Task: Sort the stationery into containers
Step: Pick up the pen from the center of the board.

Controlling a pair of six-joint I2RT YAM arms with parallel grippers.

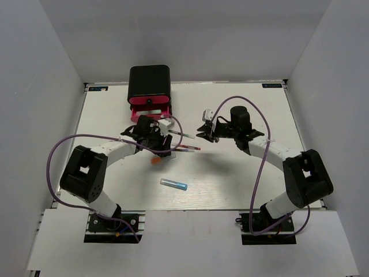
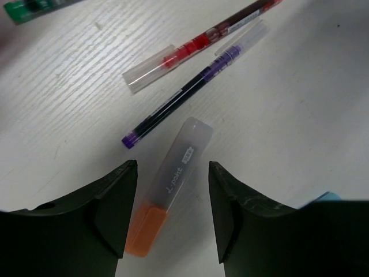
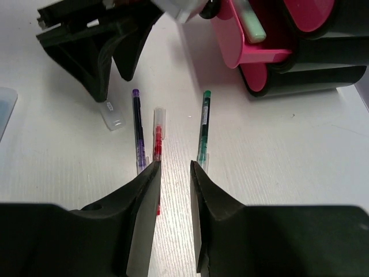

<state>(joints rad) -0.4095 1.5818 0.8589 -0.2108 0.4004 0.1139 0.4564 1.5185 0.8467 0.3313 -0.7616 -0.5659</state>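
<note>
**A:** Where is your left hand?

**B:** My left hand (image 2: 172, 167) is open, one finger on each side of the orange marker (image 2: 173, 179). The marker lies flat on the table (image 2: 300, 86), and neither finger touches it.

**A:** So just close?

**B:** Not quite. The marker sits a little askew in the gap, its orange end nearer my left finger. I'd turn the wrist slightly so both fingers meet the barrel squarely, then close slowly. I'd grip near the middle, where the orange cap meets the clear body. A hold on the cap alone might pull it off, I think.

**A:** Anything in the way?

**B:** The purple pen (image 2: 179, 101) ends just beside the clear end, with the red pen (image 2: 202, 40) beyond it. A straight lift rather than a drag should leave both alone.

**A:** And then?

**B:** Then to the open pink drawer (image 3: 228, 34) of the black cabinet (image 1: 149, 78), close behind my hand. A pale-teal marker (image 3: 252, 23) already lies in it, so that looks like the marker drawer. I'd lower the orange one lengthwise beside it and let go low, so it can't bounce out.

**A:** Your right hand?

**B:** My right hand (image 3: 173, 166) has its fingers only narrowly apart and holds nothing. It is well above the table, with the red pen on one side and the green pen (image 3: 203, 124) on the other. I'd keep it clear of the left arm's path. The blue marker (image 1: 174, 184) lies apart, nearer my bases.
</note>
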